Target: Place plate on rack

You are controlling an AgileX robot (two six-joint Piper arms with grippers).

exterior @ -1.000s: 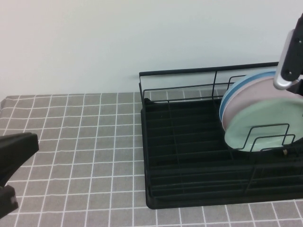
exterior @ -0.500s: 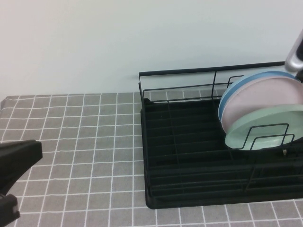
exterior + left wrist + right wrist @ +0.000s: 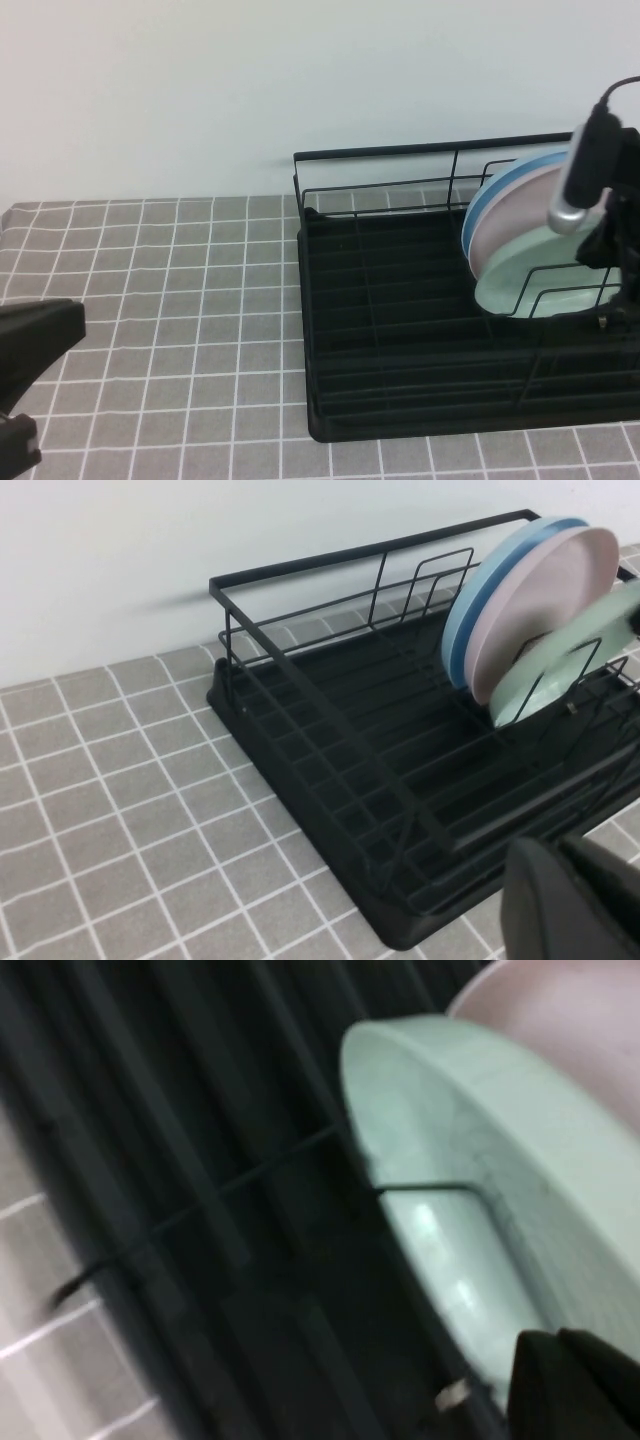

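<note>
Right gripper [image 3: 610,250] is hanging over the rack's [image 3: 400,330] right end, just beside the plate [image 3: 530,280]; finger state: shut. Plate is leaning in the dividers away from the pink plate [image 3: 520,215]. Placing looks nearly done; next is pushing the plate upright. Left gripper [image 3: 25,350] is sitting parked at table's left, shut too.

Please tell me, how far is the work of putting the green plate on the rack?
Nearly done: the plate stands in the rack, leaning away from the pink plate. The right gripper is at the plate's edge; release looks done. The left gripper is parked at the table's near left.
</note>
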